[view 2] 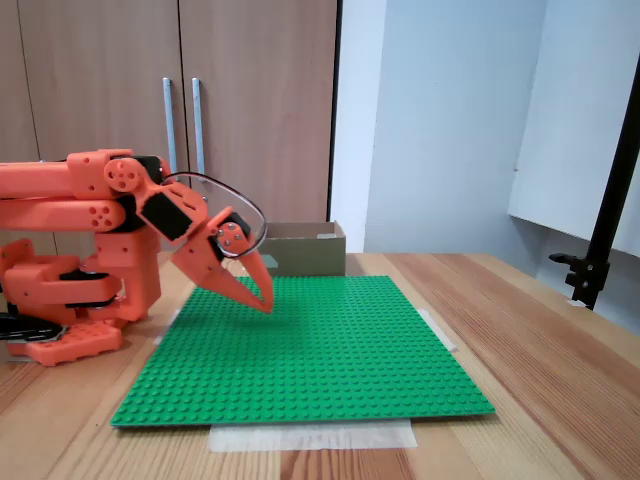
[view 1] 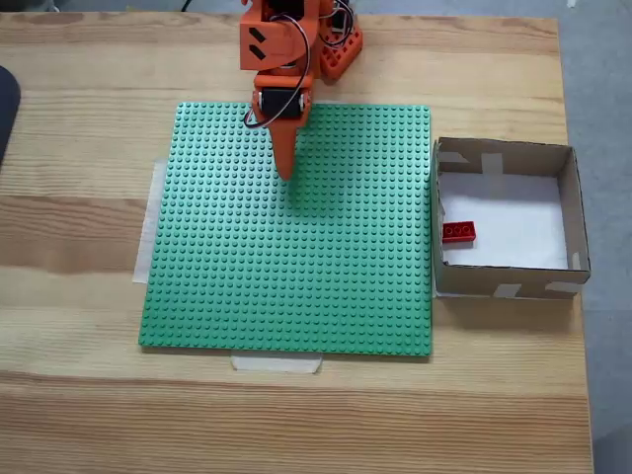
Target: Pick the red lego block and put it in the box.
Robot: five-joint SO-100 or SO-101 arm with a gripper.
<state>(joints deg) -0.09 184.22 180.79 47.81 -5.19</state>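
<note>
One studded red lego block [view 1: 459, 232] lies in the shallow cardboard box [view 1: 572, 197]

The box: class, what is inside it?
Inside the box the top-down fixed view shows the red block on the white bottom by the left wall. In the side-on fixed view the box's wall hides its inside.

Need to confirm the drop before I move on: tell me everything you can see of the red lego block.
The red lego block is a small, glossy plastic-looking brick, studs up, lying flat on the white bottom of the box. In the fixed view from above, it sits close to the box's left wall, long side across the picture. Nothing grips it.
</note>
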